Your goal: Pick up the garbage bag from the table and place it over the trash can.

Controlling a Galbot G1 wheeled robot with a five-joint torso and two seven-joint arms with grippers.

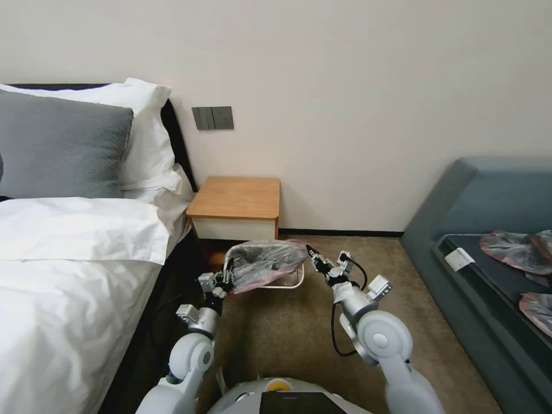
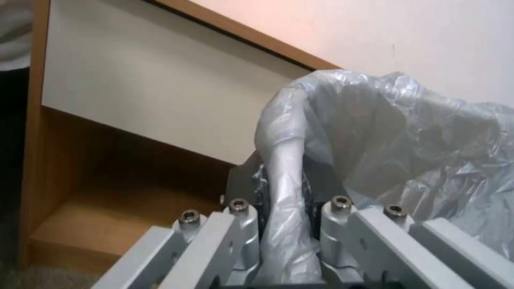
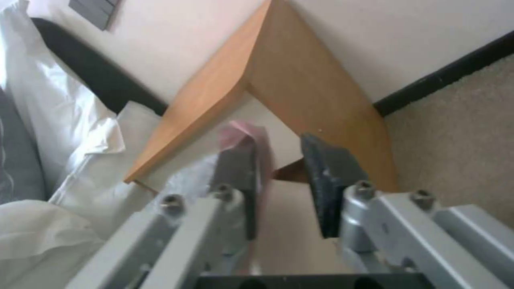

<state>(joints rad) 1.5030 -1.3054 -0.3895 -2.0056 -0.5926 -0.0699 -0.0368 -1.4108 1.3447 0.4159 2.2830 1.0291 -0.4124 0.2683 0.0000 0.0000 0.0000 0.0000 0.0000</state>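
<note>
The garbage bag (image 1: 264, 260), crinkled silvery film with a pinkish edge, is spread over the top of the trash can, whose pale rim (image 1: 289, 284) peeks out below it, held up above the carpet in front of the table (image 1: 236, 198). My left gripper (image 1: 224, 282) sits at the bag's left edge, shut on the can's rim with the film (image 2: 284, 188) wrapped over it. At the bag's right edge my right gripper (image 1: 313, 253) stands open; in the right wrist view the pink bag edge (image 3: 243, 138) lies just past one finger (image 3: 238, 168), with a gap to the other finger.
A bed (image 1: 69, 270) with white sheets and pillows flanks the table on the left. On the right a dark teal sofa (image 1: 489, 230) carries flatter grey-pink bags (image 1: 514, 250). Brown carpet (image 1: 287, 345) lies between them.
</note>
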